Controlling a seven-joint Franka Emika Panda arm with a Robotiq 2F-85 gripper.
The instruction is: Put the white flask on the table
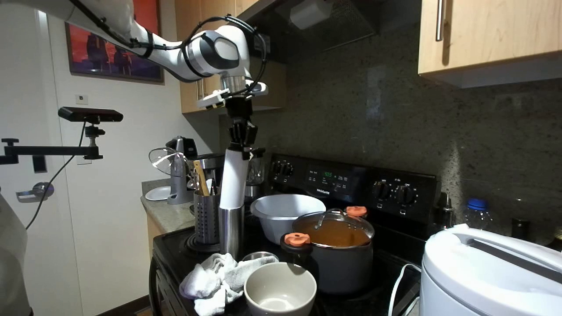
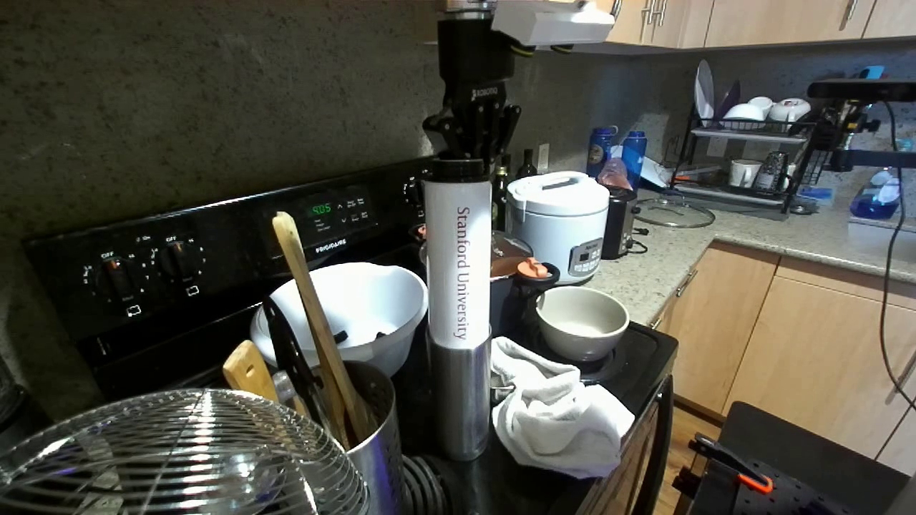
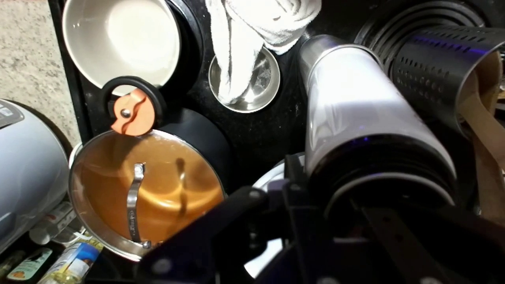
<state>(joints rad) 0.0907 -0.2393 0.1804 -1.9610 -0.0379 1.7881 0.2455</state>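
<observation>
The white flask (image 1: 234,180) rises over the table, the black cooktop (image 1: 174,245), leaning slightly. Its lettering shows in an exterior view (image 2: 461,265). Its dark-rimmed top looks open in the wrist view (image 3: 378,106). Its lower end meets an upright steel cylinder (image 2: 463,400) standing on the cooktop. It seems to sit inside that rim, but its base is hidden. My gripper (image 3: 325,185) is at the flask's top from above; it also shows in the exterior views (image 1: 243,151) (image 2: 472,151). One finger is outside the rim, the other appears inside the mouth, shut on the wall.
A steel utensil holder (image 1: 206,219) stands close beside the cylinder. A white basin (image 1: 285,206), a lidded pot (image 1: 338,267), a beige bowl (image 1: 281,285), a white cloth (image 2: 558,422) and a small steel bowl (image 3: 262,96) surround it. A rice cooker (image 2: 558,214) stands on the counter.
</observation>
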